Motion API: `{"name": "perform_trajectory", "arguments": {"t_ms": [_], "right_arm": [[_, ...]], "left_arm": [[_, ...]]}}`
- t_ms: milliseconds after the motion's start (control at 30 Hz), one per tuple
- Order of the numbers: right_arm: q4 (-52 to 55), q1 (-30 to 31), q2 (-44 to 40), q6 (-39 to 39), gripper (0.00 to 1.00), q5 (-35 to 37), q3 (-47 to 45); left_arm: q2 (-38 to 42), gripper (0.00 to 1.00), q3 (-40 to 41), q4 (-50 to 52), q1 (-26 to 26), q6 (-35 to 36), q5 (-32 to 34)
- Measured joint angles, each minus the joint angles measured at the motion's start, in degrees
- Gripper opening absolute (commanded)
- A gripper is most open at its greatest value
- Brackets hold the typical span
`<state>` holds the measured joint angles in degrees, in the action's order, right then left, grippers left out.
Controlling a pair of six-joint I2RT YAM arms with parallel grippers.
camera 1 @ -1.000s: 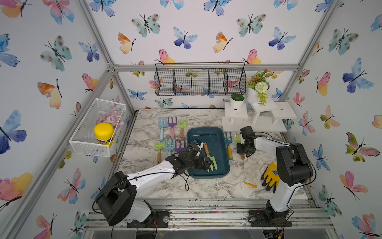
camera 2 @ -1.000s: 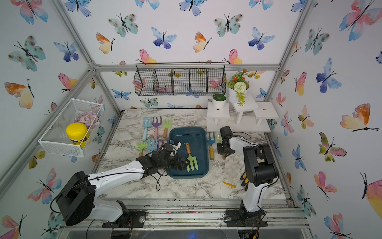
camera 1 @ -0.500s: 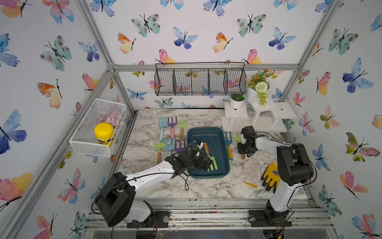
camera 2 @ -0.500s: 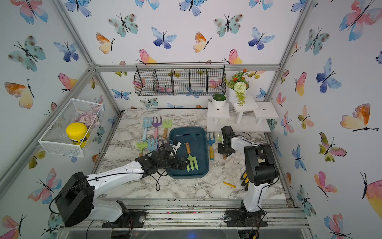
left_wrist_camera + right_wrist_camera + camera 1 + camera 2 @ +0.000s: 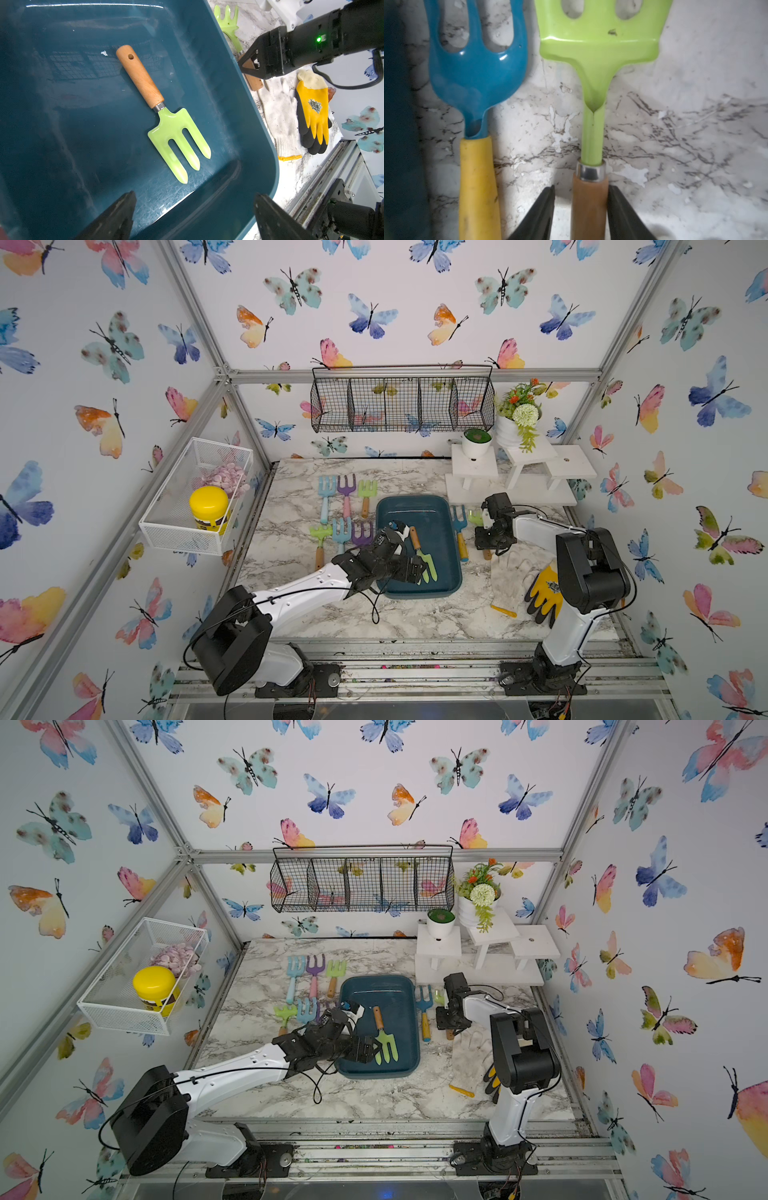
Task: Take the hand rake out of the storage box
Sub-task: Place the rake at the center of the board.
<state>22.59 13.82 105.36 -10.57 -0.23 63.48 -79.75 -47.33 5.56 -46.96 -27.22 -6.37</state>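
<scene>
Nearest the arm bases, at the robot's right on the marble tabletop (image 5: 415, 614), a yellow-and-black glove (image 5: 544, 593) lies just beside a white knit glove (image 5: 515, 568). A little farther in, the left gripper (image 5: 195, 207) hangs over the near end of the storage box (image 5: 411, 498), its jaws spread wide with nothing between them. On the teal floor just beyond it lies a green fork (image 5: 159, 107) with a wooden handle. It lies flat and slanted, with its tines toward the near wall, close to the left gripper but apart from it. The hand rake (image 5: 593, 62) is not in the box. It rests on the marble outside the box's right wall, parallel to a blue fork (image 5: 477, 83) with a yellow handle that sits between it and the box. The right gripper (image 5: 581, 188) points down over the rake's wooden handle, close to where the wood meets the green neck. Its jaws are partly open and straddle the handle: one side touches the wood and the other stands off with a visible gap, so nothing is clamped. The rake's green head points toward the far side. Farther back, coloured garden forks (image 5: 346, 489) lie left of the box, white stands (image 5: 476, 466) sit at the far right, and a black wire rack (image 5: 401, 404) hangs on the back wall.
</scene>
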Motion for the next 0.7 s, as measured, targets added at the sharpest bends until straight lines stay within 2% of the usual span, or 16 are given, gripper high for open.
{"name": "perform_trajectory", "arguments": {"t_ms": [67, 233, 400, 700], "right_arm": [[0.2, 0.0, -0.4, -0.3, 0.69, 0.2, 0.0], [1.3, 0.0, -4.8, -0.8, 0.9, 1.3, 0.0], [2.1, 0.0, -9.9, -0.8, 0.91, 0.8, 0.0], [2.8, 0.9, -17.1, -0.3, 0.89, -8.8, -0.6]], "left_arm": [[0.0, 0.94, 0.0, 0.2, 0.0, 0.0, 0.0], [0.5, 0.94, 0.0, 1.4, 0.0, 0.0, 0.1], [1.7, 0.94, 0.0, 2.3, 0.0, 0.0, 0.7], [3.5, 0.94, -1.3, 5.8, 0.0, 0.4, 4.9]]}}
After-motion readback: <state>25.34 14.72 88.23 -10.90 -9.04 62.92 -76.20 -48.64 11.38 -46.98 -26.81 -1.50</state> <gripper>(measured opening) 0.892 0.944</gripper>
